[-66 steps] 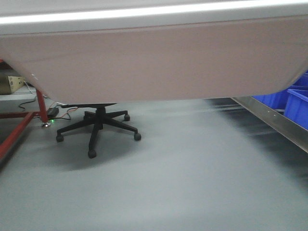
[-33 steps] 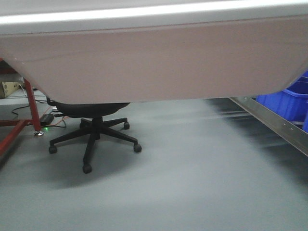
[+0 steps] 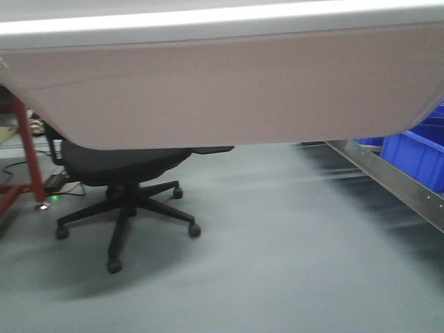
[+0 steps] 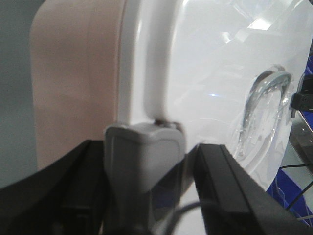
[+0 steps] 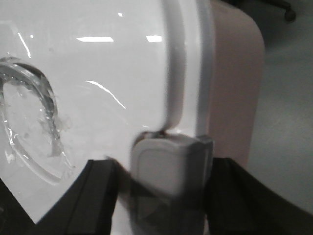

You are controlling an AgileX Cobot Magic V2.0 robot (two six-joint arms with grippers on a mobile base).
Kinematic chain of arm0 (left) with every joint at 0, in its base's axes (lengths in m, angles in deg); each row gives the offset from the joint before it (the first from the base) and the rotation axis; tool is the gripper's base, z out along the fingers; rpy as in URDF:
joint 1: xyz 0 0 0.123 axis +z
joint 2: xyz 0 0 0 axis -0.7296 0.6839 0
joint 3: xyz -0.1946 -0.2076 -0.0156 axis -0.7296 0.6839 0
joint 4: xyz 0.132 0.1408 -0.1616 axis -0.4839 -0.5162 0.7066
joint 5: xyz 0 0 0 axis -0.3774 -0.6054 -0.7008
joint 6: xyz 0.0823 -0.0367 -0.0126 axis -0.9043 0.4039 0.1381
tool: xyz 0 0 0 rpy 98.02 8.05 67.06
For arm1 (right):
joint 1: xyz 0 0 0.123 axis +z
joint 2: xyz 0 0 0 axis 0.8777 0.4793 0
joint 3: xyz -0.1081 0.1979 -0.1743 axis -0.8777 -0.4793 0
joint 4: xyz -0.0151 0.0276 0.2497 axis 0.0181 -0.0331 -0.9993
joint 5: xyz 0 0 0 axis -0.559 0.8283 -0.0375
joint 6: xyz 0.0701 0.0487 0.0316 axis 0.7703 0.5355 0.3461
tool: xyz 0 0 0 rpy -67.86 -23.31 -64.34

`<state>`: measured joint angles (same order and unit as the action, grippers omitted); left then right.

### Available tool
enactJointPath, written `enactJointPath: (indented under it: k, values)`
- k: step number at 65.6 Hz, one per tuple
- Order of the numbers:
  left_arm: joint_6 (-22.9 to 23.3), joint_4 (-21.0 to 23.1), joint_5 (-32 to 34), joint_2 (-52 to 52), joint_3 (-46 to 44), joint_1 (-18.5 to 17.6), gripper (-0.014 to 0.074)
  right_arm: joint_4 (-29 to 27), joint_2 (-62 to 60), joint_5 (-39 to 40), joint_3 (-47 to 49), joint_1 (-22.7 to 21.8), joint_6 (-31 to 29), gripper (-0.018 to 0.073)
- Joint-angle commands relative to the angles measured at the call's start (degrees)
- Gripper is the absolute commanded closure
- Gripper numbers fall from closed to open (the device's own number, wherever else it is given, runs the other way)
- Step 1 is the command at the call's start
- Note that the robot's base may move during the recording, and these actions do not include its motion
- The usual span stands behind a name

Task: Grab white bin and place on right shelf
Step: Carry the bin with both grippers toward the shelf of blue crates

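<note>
— Where is the white bin (image 3: 222,90)?
— Raised off the floor, filling the front view above an office chair (image 3: 125,187).
— And the grippers?
— Left gripper (image 4: 146,161) and right gripper (image 5: 166,171) each sit against the bin's rim; I cannot tell their grip.

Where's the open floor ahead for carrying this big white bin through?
The bare grey floor lies open between the black swivel office chair on the left and the steel shelf rail on the right. Blue plastic crates crowd behind that rail.
</note>
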<state>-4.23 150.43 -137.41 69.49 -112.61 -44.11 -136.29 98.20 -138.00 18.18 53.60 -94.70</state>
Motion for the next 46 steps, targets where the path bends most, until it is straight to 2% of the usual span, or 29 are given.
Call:
enactJointPath:
  k: [1, 46]
  values:
    - [-0.03, 10.22, -8.26, -0.95, -2.16, -1.35, 0.0348, -9.89, -0.7, -6.54, 2.12, 0.57, -0.74, 0.0132]
    - [-0.03, 10.22, -8.26, -0.95, -2.16, -1.35, 0.0348, -9.89, -0.7, -6.47, 2.12, 0.57, -0.74, 0.0132]
